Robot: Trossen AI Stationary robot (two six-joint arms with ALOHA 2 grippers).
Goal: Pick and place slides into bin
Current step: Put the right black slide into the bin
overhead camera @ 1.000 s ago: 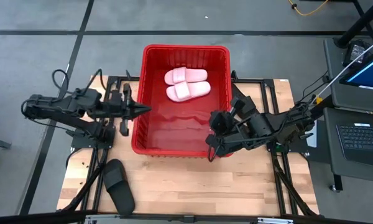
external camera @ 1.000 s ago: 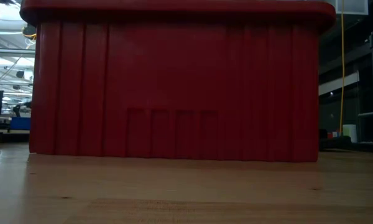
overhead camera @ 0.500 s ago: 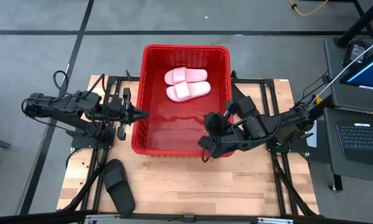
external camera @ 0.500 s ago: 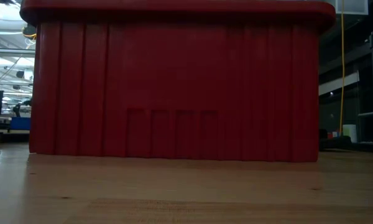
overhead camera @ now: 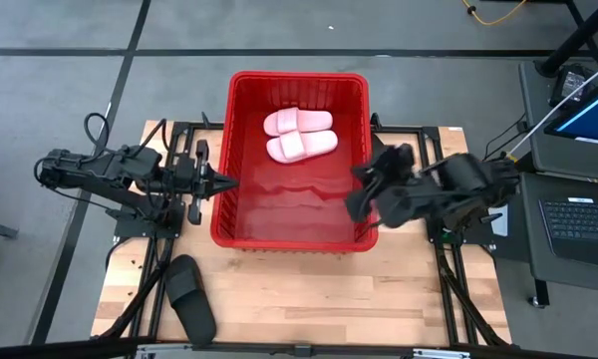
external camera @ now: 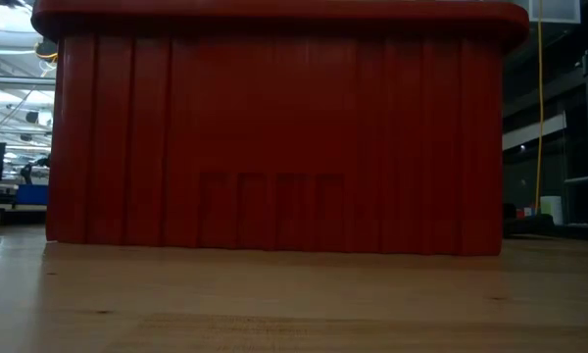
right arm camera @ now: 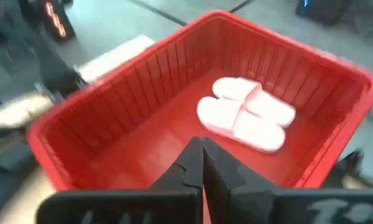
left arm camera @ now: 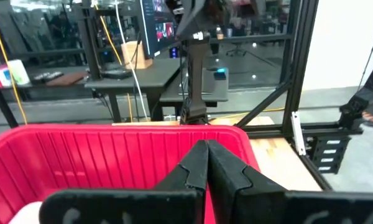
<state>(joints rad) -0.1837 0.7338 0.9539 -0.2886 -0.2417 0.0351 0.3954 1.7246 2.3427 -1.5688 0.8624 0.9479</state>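
Note:
The red bin [overhead camera: 241,214] stands at the table's middle; its near wall fills the low view [external camera: 274,137]. Two pale pink slides [overhead camera: 299,136] lie side by side on its floor at the far end, and also show in the right wrist view [right arm camera: 247,115]. One black slide [overhead camera: 191,297] lies on the table at the near left. The other black slide lies on the table right of the bin, partly hidden under my right arm. My left gripper [overhead camera: 229,182] is shut and empty at the bin's left rim [left arm camera: 112,134]. My right gripper [overhead camera: 359,199] is shut and empty, raised over the bin's right rim.
Black frame rails [overhead camera: 419,140] run around and under the wooden table top. Bare wood [overhead camera: 309,299] lies in front of the bin. A desk with a laptop [overhead camera: 578,214] stands beyond the table's right edge.
My right gripper has gone up from the bin's near right corner and toward the table's right and far edges, ending above the bin's right rim. The slides and the bin have stayed in place.

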